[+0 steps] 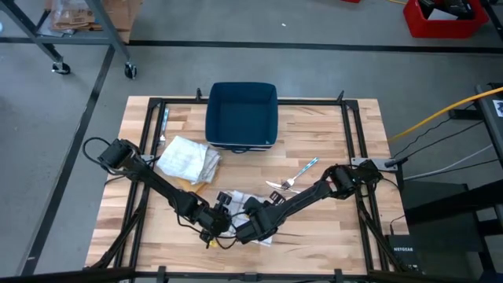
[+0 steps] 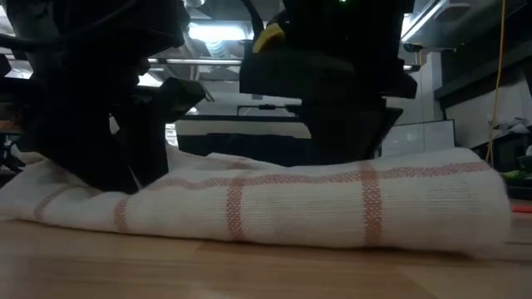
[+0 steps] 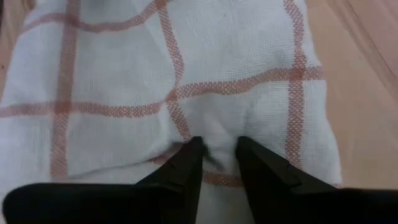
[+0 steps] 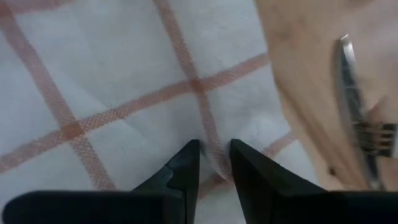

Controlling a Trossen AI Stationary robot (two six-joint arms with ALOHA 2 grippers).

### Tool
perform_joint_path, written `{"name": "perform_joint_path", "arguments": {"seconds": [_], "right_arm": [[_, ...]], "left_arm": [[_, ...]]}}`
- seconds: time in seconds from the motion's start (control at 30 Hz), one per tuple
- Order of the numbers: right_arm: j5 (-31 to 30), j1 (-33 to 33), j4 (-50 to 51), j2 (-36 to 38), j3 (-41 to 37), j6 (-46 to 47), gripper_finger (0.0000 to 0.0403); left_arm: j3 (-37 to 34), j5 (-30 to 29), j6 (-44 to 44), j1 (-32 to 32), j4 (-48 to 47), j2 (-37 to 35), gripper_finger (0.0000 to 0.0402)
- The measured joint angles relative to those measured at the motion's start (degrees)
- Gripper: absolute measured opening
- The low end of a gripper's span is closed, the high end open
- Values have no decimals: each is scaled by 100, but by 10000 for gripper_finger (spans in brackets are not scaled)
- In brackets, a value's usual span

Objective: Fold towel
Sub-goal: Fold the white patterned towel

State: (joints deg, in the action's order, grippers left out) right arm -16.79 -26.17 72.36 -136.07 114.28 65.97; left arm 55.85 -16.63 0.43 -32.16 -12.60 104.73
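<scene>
**Two arms at the towel**

Towel (image 2: 332, 203) fills the low view, lying flat and long on the wooden table (image 2: 249, 274). Both dark arms stand on it from above. Behind is a dim room with bright lights.

From high up, the towel (image 1: 263, 236) is at 6 o'clock on the table (image 1: 314, 134). The left end effector (image 1: 214, 224) and the right end effector (image 1: 250, 229) meet over it. A blue bin (image 1: 241, 115) sits at 12 o'clock. A second crumpled cloth (image 1: 189, 159) lies at 9 o'clock, a fork (image 1: 292, 178) at 3 o'clock. Grey floor goes all around.

Left wrist view: the left end effector (image 3: 217, 155) is part open at a little bump of towel (image 3: 124, 81).

Right wrist view: the right end effector (image 4: 214, 155) pinches a towel (image 4: 93, 81) ridge. I think both will hold tight so they can lift one edge and fold it over.
</scene>
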Motion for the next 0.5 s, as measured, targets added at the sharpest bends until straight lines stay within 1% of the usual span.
{"name": "perform_joint_path", "arguments": {"seconds": [0.1,0.2,0.33,0.5], "right_arm": [[152,-1,-134,0,-80,18,94],[186,-2,28,0,37,141,94],[132,-2,510,0,490,162,94],[-237,-4,1060,9,1284,173,94]], "left_arm": [[-1,12,1,0,-2,-2,97],[-8,7,85,-2,-42,-121,97],[-41,-95,315,-6,-249,-467,97],[-30,-371,584,85,-248,-1056,97]]}}
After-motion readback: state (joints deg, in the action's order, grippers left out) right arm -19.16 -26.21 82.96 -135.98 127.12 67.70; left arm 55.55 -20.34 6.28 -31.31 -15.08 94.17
